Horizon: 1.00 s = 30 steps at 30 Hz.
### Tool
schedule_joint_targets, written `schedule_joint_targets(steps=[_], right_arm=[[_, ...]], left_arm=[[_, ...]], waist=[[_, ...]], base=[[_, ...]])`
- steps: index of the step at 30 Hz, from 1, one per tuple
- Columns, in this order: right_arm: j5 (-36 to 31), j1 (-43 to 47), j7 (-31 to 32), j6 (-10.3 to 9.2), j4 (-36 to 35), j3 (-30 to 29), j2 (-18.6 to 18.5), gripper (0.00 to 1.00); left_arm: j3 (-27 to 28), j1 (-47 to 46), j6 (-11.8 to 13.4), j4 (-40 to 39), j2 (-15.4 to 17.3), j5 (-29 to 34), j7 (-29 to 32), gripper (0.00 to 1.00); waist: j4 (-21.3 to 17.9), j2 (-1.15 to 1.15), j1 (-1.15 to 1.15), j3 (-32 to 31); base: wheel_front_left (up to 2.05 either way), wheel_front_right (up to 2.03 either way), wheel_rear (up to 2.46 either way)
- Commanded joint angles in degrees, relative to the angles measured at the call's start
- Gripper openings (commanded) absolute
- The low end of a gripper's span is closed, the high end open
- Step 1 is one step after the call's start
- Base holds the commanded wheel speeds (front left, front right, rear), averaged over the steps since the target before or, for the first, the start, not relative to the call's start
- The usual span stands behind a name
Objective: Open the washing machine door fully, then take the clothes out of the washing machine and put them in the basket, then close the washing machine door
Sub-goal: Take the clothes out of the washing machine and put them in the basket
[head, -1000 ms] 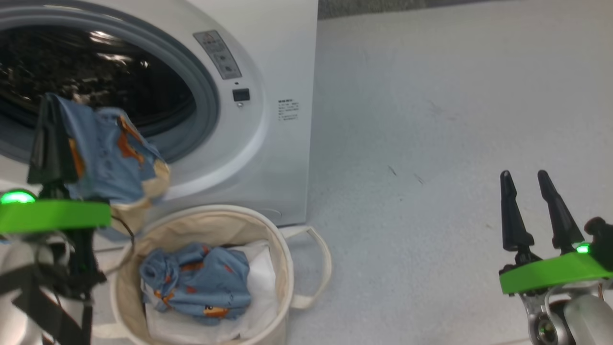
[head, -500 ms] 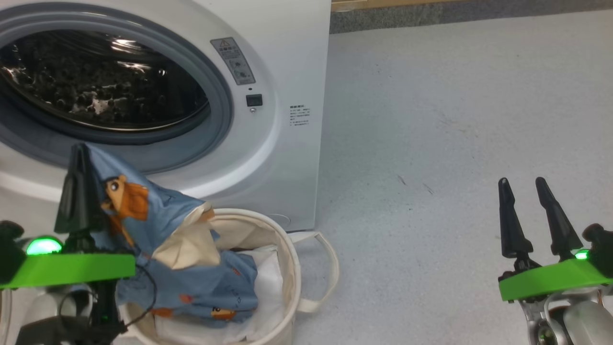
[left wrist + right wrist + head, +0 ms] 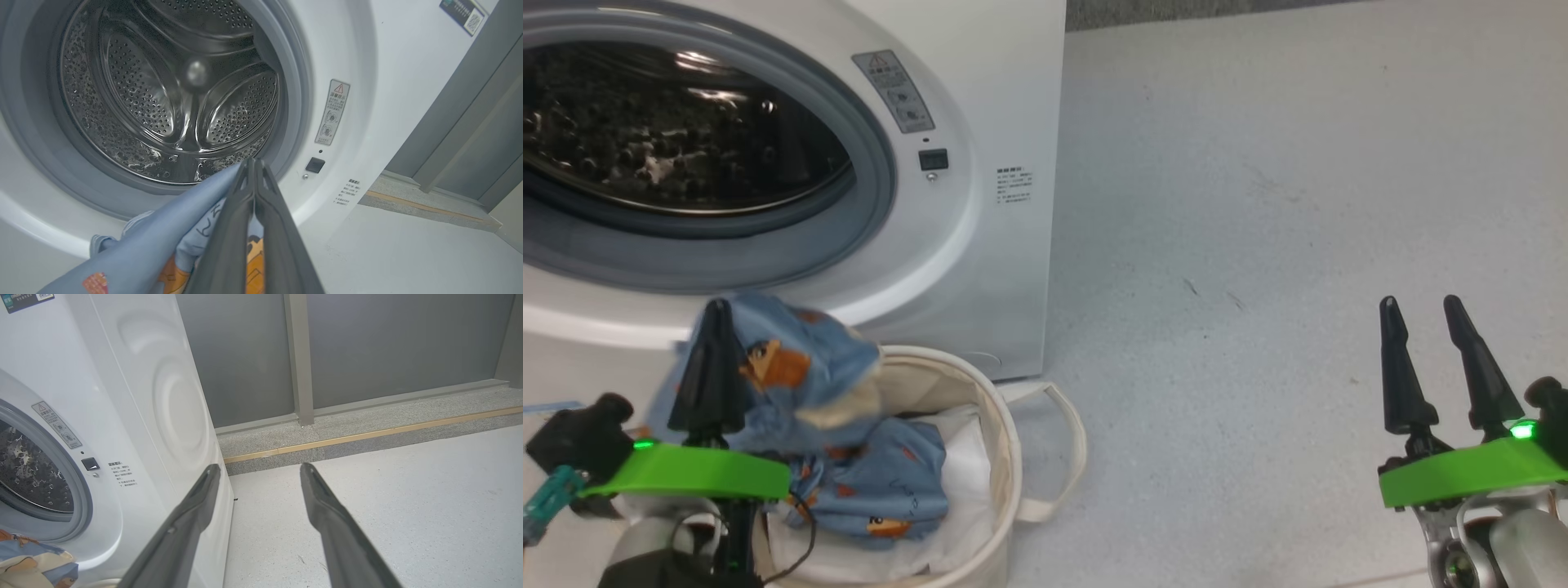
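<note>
The white washing machine [image 3: 980, 245] stands at the upper left with its drum [image 3: 171, 94] open and bare; the washing machine door is out of view. My left gripper [image 3: 716, 314] is shut on a piece of the clothes [image 3: 809, 367], light blue with orange animals, held over the far left rim of the cream basket [image 3: 1005, 441]. In the left wrist view the shut fingers [image 3: 254, 163] pinch the blue fabric [image 3: 163, 241] in front of the drum opening. Another blue garment [image 3: 882, 486] lies in the basket. My right gripper [image 3: 1421, 310] hangs open over the floor at the right, holding nothing [image 3: 259, 467].
A white sheet [image 3: 968, 457] lines the basket under the garments. Pale speckled floor [image 3: 1258, 245] spreads to the right of the machine. A grey wall with a raised kerb [image 3: 367, 433] runs behind it.
My left gripper has come down from the drum opening and moved right with the blue garment, ending over the basket's rim. The head camera shifted slightly. The right gripper has stayed put.
</note>
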Motion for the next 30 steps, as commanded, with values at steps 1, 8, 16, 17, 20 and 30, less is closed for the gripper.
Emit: schedule_joint_targets(steps=[1, 8, 16, 17, 20, 30], right_arm=[[0.21, -1.52, -0.27, 0.30, -2.20, 0.36, -1.19, 1.00], [0.63, -2.87, -0.27, 0.30, -2.98, 0.13, -1.11, 1.00], [1.08, -4.60, -0.27, 0.30, -3.78, -0.30, -1.38, 1.00], [1.12, -4.88, -0.27, 0.30, -3.93, -0.37, -1.43, 1.00], [1.22, -5.76, -0.27, 0.30, -4.42, -0.72, -1.50, 1.00], [1.78, -8.32, -0.27, 0.30, -5.00, -1.29, -0.92, 1.00]], left_arm=[[1.55, -2.53, -0.18, 0.04, 1.02, -0.11, -0.23, 0.00], [-1.07, -7.34, -0.91, 16.27, -0.14, 0.70, -1.01, 0.00], [-2.90, -15.19, -1.50, 36.87, -0.81, 2.25, -1.67, 0.00], [-3.06, -16.31, -1.54, 39.64, -0.88, 2.46, -1.70, 0.00], [-4.13, -19.40, -1.60, 47.58, -0.94, 3.58, -1.74, 0.00], [-5.18, -25.14, 0.80, 60.78, 0.30, 3.90, 2.04, 0.00]], waist=[[-0.27, 0.00, 0.00, 0.80], [-1.39, 0.00, 0.00, 4.25], [-2.76, 0.00, 0.00, 8.73], [-2.99, 0.00, 0.00, 9.42], [-3.77, 0.00, 0.00, 11.57], [-6.88, 0.00, 0.00, 17.69]], base=[[0.00, 0.00, 0.00], [0.00, 0.00, 0.00], [0.00, 0.00, 0.00], [0.00, 0.00, 0.00], [0.00, 0.00, 0.00], [0.00, 0.00, 0.00]])
